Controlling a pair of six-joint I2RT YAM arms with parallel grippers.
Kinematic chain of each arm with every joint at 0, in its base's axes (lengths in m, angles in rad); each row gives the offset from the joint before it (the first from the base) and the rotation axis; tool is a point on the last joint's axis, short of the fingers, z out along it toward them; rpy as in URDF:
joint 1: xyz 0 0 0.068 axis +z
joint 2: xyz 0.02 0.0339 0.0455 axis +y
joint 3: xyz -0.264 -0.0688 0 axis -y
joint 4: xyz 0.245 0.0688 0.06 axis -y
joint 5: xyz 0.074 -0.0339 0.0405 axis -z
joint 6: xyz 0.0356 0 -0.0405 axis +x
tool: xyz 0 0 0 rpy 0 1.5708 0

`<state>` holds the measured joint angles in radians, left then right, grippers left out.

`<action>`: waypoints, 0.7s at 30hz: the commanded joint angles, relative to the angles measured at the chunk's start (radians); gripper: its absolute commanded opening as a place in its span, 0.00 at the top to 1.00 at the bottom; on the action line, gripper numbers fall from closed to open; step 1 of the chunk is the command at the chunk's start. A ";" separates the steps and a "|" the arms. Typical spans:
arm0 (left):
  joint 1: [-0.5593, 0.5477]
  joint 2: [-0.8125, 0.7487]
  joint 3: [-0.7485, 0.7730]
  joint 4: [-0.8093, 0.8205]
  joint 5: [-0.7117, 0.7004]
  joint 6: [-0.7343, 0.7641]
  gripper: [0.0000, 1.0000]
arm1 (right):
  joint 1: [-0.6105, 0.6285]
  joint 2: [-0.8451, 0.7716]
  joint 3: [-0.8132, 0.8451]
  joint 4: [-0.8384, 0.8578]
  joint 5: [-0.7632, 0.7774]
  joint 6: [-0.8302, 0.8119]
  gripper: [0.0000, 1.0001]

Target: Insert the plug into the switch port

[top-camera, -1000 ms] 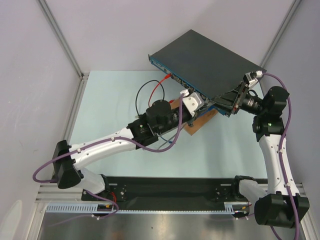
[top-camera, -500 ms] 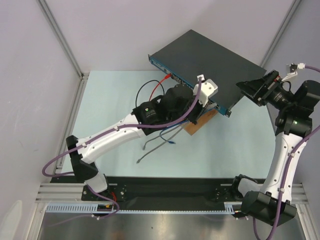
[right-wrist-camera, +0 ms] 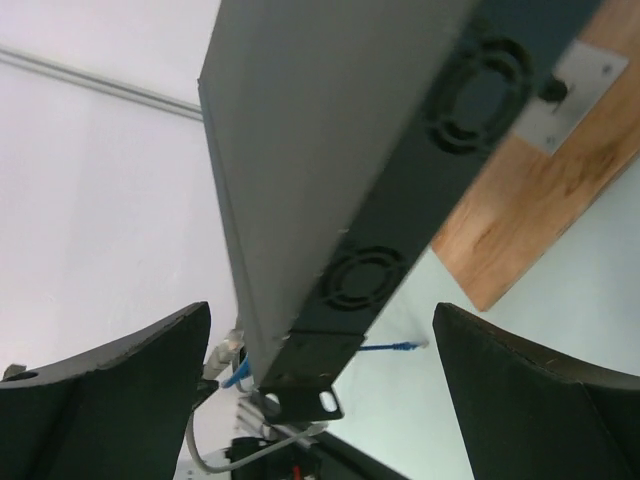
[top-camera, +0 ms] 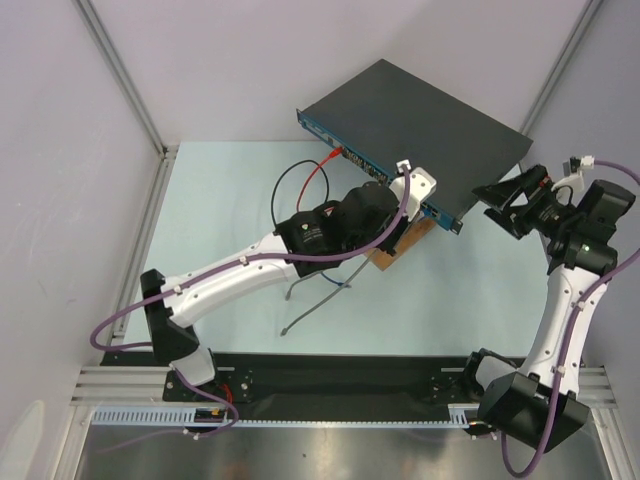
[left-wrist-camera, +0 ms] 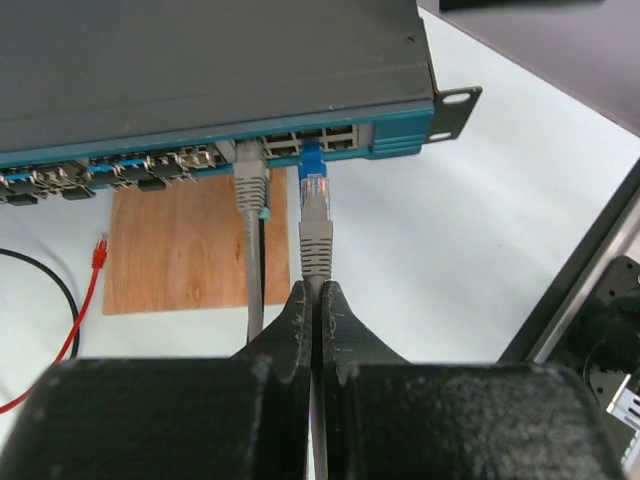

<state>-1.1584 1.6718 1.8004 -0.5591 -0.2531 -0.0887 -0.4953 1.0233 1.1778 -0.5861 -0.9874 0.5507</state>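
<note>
Switch (top-camera: 410, 120) lies diagonal, upper centre-right of the top view, blue port strip facing lower left, near end over the board (top-camera: 395, 252). Right gripper (right-wrist-camera: 322, 312) is wide open and empty, with a finger either side of the switch's end. Left gripper (left-wrist-camera: 312, 300) is pinched tight on the cable just behind the boot of the plug (left-wrist-camera: 314, 195). Plug tip is at a port mouth near the strip's right end, clear body outside. Grey cable (left-wrist-camera: 250, 190) is seated just to its left.

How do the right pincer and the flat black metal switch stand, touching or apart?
Apart. Right wrist view: right pincer flanks the switch with clear gaps.
</note>
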 commanded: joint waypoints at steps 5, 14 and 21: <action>-0.003 0.023 0.008 0.079 -0.055 -0.011 1.00 | -0.006 -0.005 -0.171 0.354 -0.106 0.287 0.00; -0.004 0.040 0.014 0.108 -0.058 -0.002 1.00 | 0.007 0.007 -0.256 0.517 -0.129 0.442 0.00; -0.006 0.042 0.014 0.126 -0.054 -0.002 1.00 | 0.058 0.008 -0.279 0.536 -0.106 0.445 0.10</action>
<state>-1.1584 1.7176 1.8004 -0.4797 -0.2901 -0.0883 -0.4557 1.0336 0.9058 -0.1150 -1.0889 0.9730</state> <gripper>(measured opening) 0.025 0.907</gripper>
